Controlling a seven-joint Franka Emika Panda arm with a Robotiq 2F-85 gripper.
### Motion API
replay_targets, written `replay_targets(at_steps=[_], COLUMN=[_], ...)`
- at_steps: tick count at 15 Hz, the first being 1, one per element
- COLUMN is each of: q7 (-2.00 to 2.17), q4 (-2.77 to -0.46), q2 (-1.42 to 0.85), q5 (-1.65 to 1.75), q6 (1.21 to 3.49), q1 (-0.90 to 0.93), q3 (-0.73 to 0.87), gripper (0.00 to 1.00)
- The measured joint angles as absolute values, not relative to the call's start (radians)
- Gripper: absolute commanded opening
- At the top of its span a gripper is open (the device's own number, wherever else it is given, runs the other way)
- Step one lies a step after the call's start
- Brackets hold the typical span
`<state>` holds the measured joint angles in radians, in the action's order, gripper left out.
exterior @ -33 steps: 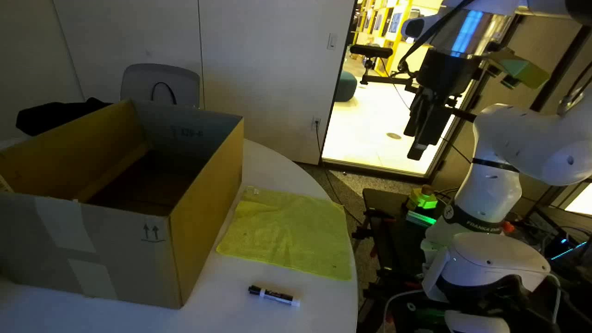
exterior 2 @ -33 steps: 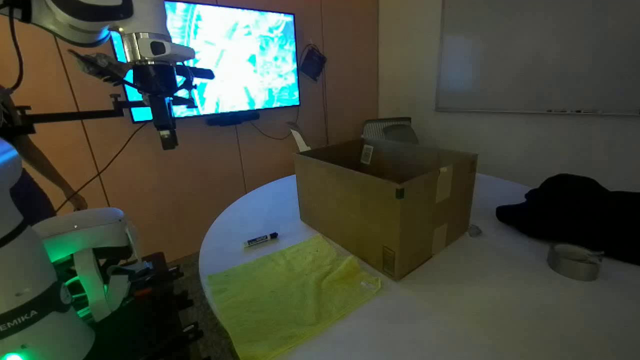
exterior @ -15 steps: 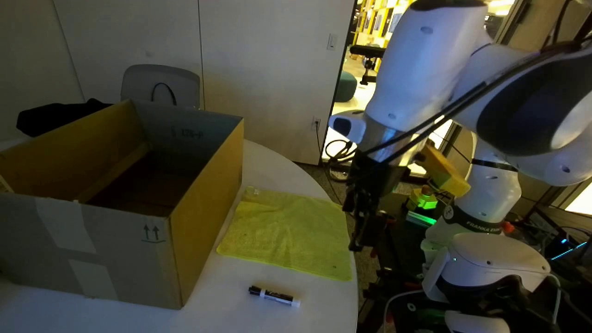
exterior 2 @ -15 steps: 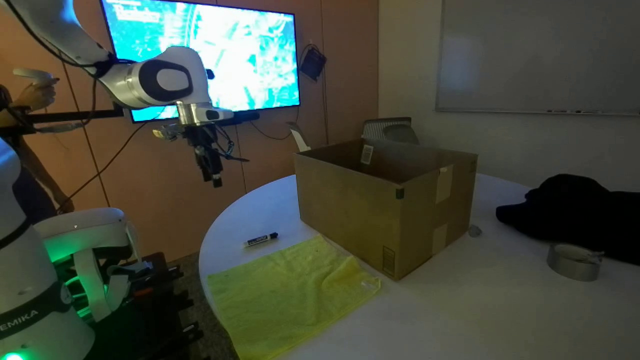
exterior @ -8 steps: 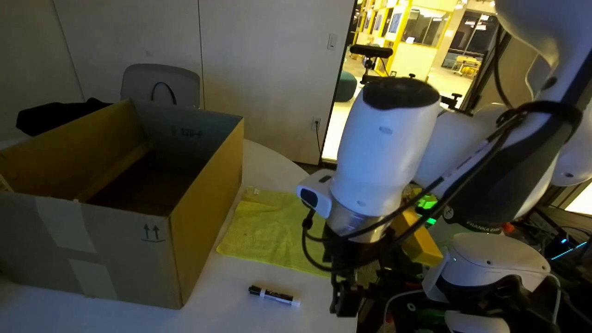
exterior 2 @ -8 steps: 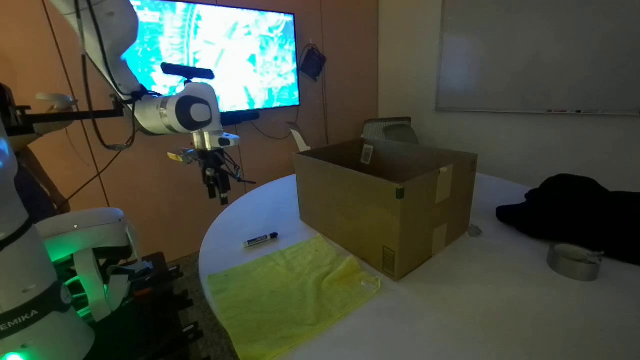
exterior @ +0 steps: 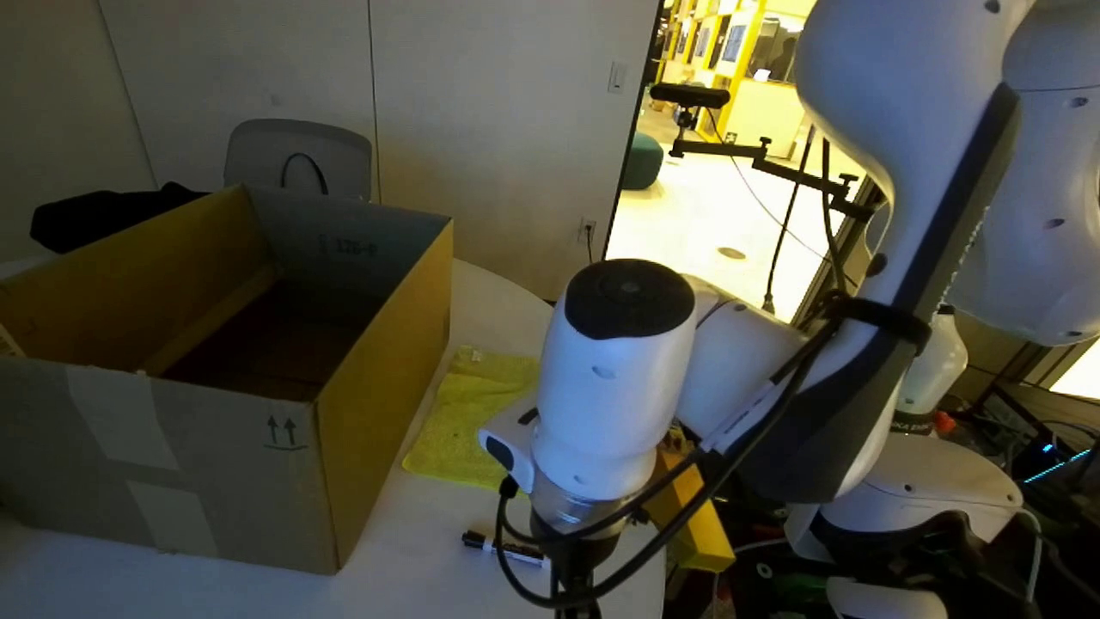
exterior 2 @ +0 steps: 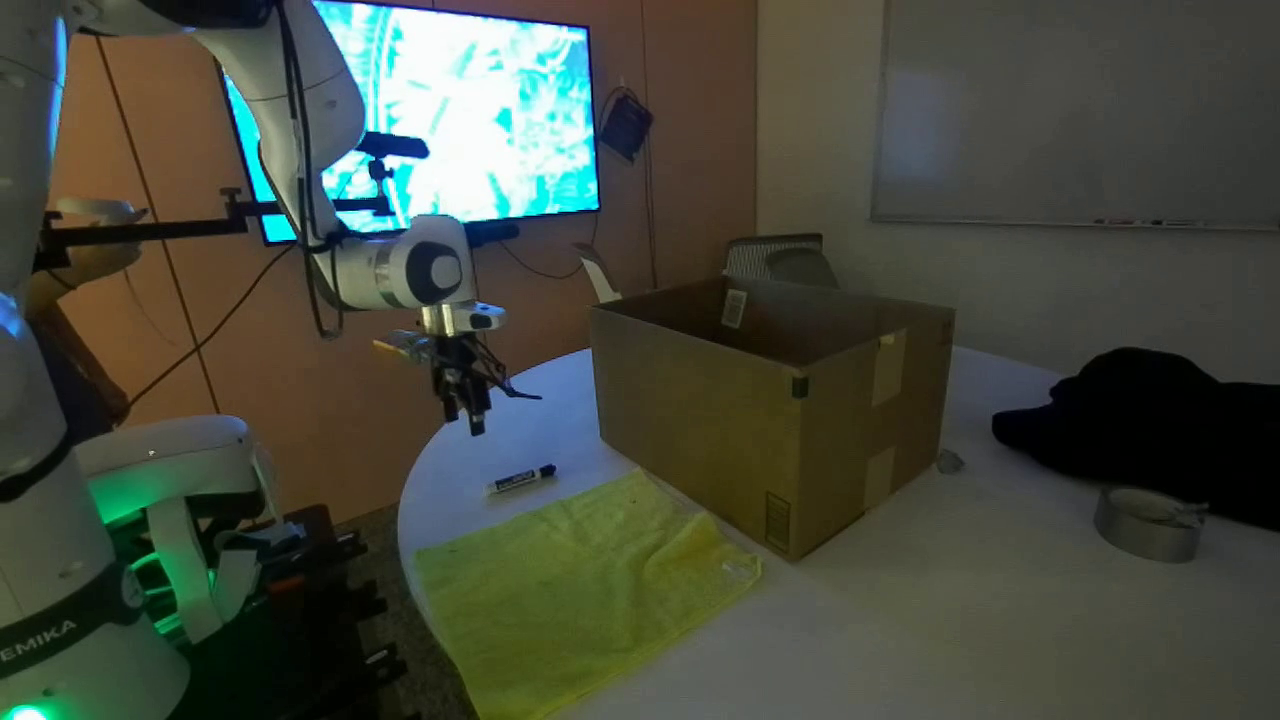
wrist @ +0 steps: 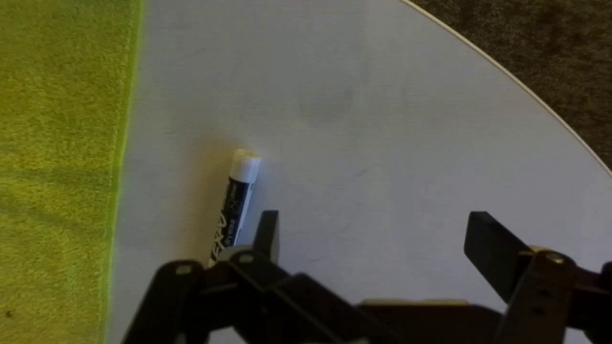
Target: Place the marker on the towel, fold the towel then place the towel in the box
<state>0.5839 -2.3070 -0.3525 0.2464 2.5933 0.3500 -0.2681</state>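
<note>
Before lowering the gripper [wrist: 373,216], spread wide and holding nothing, shift over the marker [wrist: 234,208] lying on the table [wrist: 363,95] just off the towel [wrist: 57,167], or risk, through apparent sideways misalignment, striking the marker and rolling it away.

In an exterior view the vantage is close to the box [exterior: 258,499], at the side bearing printed arrows [exterior: 284,432], looking down over the rim into it; a chair [exterior: 266,155] and a pale wall [exterior: 481,129] stand beyond it. In an exterior view the vantage is farther from the box and above its rim, facing a screen [exterior 2: 480,120] and a whiteboard [exterior 2: 1080,110] behind the box, with the towel [exterior 2: 580,600] on the box's near side. Both exterior views share the box, the towel, the marker [exterior 2: 522,480] and the robot arm [exterior: 619,404]. The wrist view looks down at close range on the table [wrist: 344,134] beside the box, sharing marker and towel with both.
</note>
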Motion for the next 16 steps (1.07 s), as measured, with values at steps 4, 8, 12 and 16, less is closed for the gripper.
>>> replay_targets(at_steps=[4,8,12,16], q7=[0.558,0.521,0.482,0.425], q4=[-2.286,-2.287,-2.287,-2.286], q2=[-0.402,-0.436,-0.475,-0.512], q5=[0.246,0.246,0.234,0.204], q6=[2.632,2.663,2.714,2.755], q1=[0.375,0.378,0.377,0.372], q3=[-0.205,-0.161,-0.127,-0.109], gripper=[1.0,1.0,1.0,1.0])
